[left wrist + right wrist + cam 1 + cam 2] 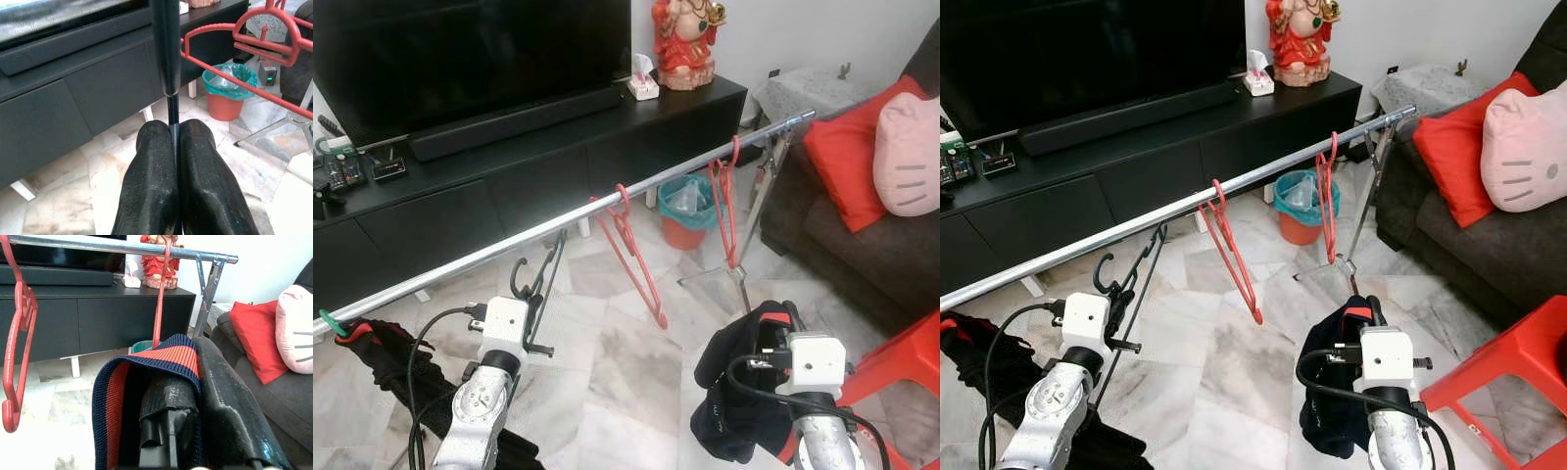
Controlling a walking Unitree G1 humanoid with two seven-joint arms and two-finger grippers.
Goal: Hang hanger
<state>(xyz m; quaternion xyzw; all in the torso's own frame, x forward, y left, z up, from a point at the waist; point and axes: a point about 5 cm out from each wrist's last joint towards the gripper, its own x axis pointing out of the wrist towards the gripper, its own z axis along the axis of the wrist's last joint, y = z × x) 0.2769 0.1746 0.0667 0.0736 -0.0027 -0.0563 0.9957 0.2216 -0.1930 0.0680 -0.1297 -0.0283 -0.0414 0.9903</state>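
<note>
A silver rail [558, 227] runs across in front of me from low left to high right. Two red hangers [631, 250] [724, 201] hang on it. My left gripper [175, 128] is shut on the thin rod of a black hanger [536, 279]. That hanger's hook [1102, 269] is just under the rail, at its left part. My right gripper [195, 396] is lower on the right, shut on a dark garment [739, 387] with red and navy stripes [146, 362], which drapes over its fingers.
A black and red garment [377, 348] hangs on a green hook at the rail's left end. Behind the rail stand a black TV console [538, 166], a teal-lined orange bin [685, 211] and the rail's stand leg [759, 191]. A dark sofa [862, 235] and a red stool [911, 357] are at the right.
</note>
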